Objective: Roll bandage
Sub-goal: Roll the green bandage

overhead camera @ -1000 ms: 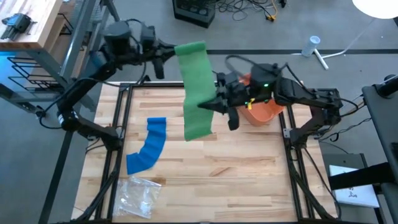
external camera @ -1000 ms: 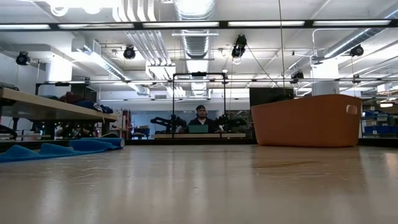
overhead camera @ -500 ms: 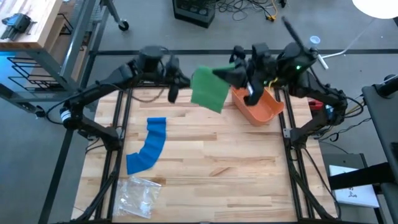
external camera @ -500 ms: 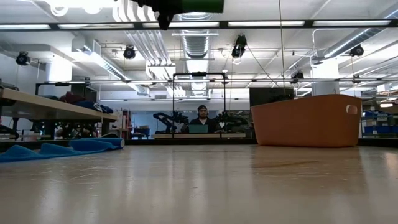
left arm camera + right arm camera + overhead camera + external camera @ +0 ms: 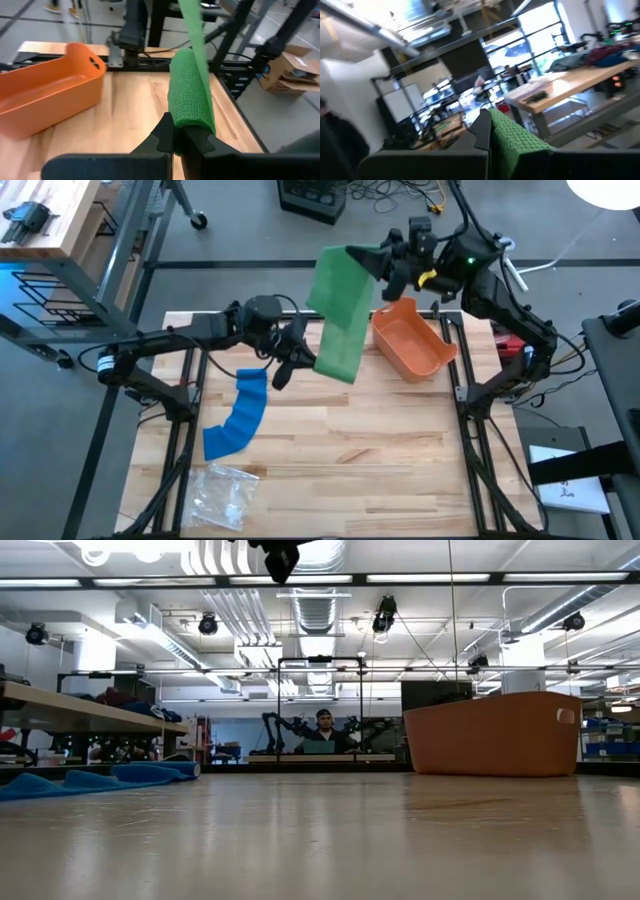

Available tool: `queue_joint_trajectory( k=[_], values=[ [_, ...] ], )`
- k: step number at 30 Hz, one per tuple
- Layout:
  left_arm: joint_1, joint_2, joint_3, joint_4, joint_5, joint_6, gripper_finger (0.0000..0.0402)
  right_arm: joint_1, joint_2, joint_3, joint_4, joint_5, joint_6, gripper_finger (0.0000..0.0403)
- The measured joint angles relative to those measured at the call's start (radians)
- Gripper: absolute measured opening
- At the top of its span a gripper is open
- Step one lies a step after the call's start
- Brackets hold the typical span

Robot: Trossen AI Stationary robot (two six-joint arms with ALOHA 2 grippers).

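Observation:
A long green bandage (image 5: 338,310) hangs in the air over the table's far middle, stretched between my two grippers. My left gripper (image 5: 298,358) is shut on its near end and my right gripper (image 5: 378,262), higher and toward the far edge, is shut on its far end. In the left wrist view the green bandage (image 5: 191,95) runs up and away from my left gripper (image 5: 179,137). A blue bandage (image 5: 240,415) lies curved and flat on the table's left half. My left gripper pinches the bandage's near end (image 5: 192,129) between its two fingers, where the cloth is gathered into a thick fold. The fingers come in slanting down from the table's left. The strip is lifted clear and rises from them. My right gripper pinches the bandage's far end (image 5: 512,137) between its fingers, coming from the table's right and tipped slightly up. The cloth is bunched there; how many layers I cannot tell. The strip hangs down from it toward the left gripper, clear of the table.
An orange bin (image 5: 412,350) stands at the far right of the table, just right of the hanging strip. A clear plastic bag (image 5: 225,495) lies near the front left corner. In the low view a person sits far behind the table.
My left gripper has swung down from the far left toward the table's middle, and my right gripper has risen toward the far edge. The green bandage has turned about between them: the end in the left gripper, once the far one, is now the near one.

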Motion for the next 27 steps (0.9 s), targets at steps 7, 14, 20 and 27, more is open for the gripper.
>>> queue_joint_trajectory(
  k=[7, 14, 20, 27],
  values=[
    [-0.042, 0.000, 0.000, 0.000, -0.001, -0.001, 0.0000, -0.076, 0.000, 0.009, 0.000, 0.023, 0.003, 0.0000],
    [-0.065, -0.016, 0.034, -0.008, 0.010, 0.002, 0.0000, -0.129, -0.003, 0.010, -0.040, 0.029, -0.004, 0.0000],
    [-0.064, -0.042, 0.221, -0.010, 0.048, 0.040, 0.0001, -0.154, 0.006, 0.002, -0.100, 0.067, 0.039, 0.0000],
    [-0.071, -0.042, 0.476, -0.041, 0.047, 0.053, 0.0001, -0.153, 0.012, -0.004, -0.263, 0.088, 0.138, 0.0000]
  ],
)
